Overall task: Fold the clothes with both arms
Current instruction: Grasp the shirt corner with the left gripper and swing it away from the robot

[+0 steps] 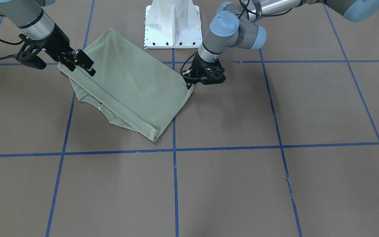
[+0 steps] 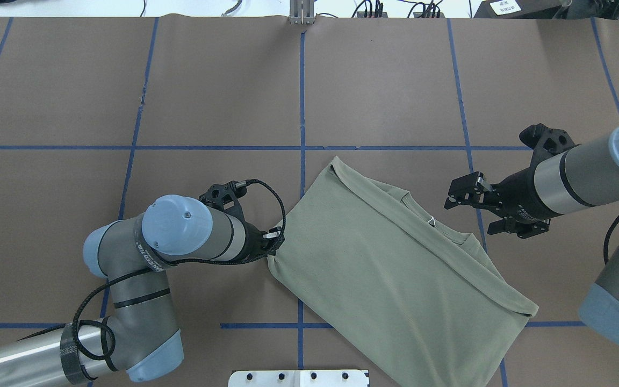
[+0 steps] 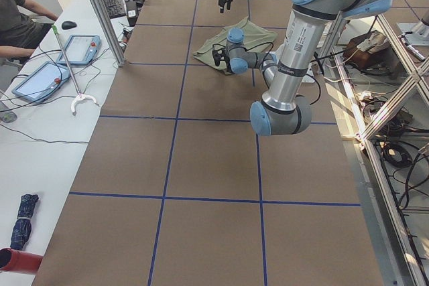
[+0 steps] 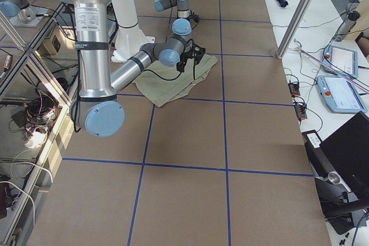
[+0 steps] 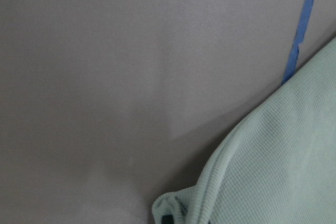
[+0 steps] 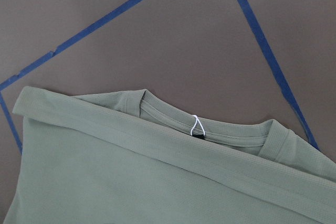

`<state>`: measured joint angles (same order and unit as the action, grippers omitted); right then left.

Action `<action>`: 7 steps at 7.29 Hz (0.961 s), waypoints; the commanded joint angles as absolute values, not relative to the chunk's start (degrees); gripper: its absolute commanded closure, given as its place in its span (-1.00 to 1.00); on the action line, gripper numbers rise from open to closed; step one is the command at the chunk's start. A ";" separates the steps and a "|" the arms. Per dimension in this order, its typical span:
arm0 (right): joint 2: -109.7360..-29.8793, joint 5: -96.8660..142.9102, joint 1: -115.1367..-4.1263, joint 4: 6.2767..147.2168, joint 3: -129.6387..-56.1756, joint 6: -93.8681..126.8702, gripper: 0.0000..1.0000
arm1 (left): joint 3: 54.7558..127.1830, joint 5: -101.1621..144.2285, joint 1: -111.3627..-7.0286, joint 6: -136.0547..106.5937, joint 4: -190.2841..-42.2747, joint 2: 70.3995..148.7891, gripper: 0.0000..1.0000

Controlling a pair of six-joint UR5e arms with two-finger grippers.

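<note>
The pale green shirt [image 2: 390,269] lies folded on the brown table, its collar and white string loop [image 6: 197,125] peeking out beyond a folded edge. My left gripper [image 2: 276,240] sits low at the shirt's corner nearest that arm and is shut on the cloth; a bunched corner [image 5: 170,208] shows in the left wrist view. My right gripper [image 2: 470,215] hovers open just off the collar side, holding nothing. From the front, the shirt [image 1: 133,85] spans between the left gripper [image 1: 189,84] and the right gripper [image 1: 82,69].
The white pedestal base [image 1: 172,24] stands just behind the shirt. Blue tape lines [image 1: 175,184] grid the brown table. A side desk [image 3: 47,75] with tablets and a seated person's arm [image 3: 17,28] lies beyond the table's far edge.
</note>
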<state>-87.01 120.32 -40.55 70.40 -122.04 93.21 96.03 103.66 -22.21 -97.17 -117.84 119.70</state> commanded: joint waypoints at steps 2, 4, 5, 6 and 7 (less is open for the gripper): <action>-85.35 120.32 -41.13 70.40 -122.08 93.25 -1.00 | 93.97 103.62 -28.44 -95.72 -117.77 119.88 1.00; -84.03 120.24 -41.48 70.49 -121.82 93.16 -1.00 | 89.24 103.62 -34.51 -87.05 -118.12 120.49 1.00; -83.94 120.23 -41.57 70.49 -121.73 93.16 -1.00 | 85.38 103.62 -36.98 -85.45 -118.56 122.93 1.00; -83.85 120.15 -41.66 70.49 -121.55 93.16 -1.00 | 79.43 103.62 -39.00 -82.82 -118.65 127.92 1.00; -83.85 119.80 -41.57 70.49 -121.29 93.08 -1.00 | 75.89 103.54 -41.11 -80.62 -121.00 130.58 1.00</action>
<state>-83.92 120.10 -41.57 70.49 -121.57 93.15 81.22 103.60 -38.33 -83.60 -119.13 126.55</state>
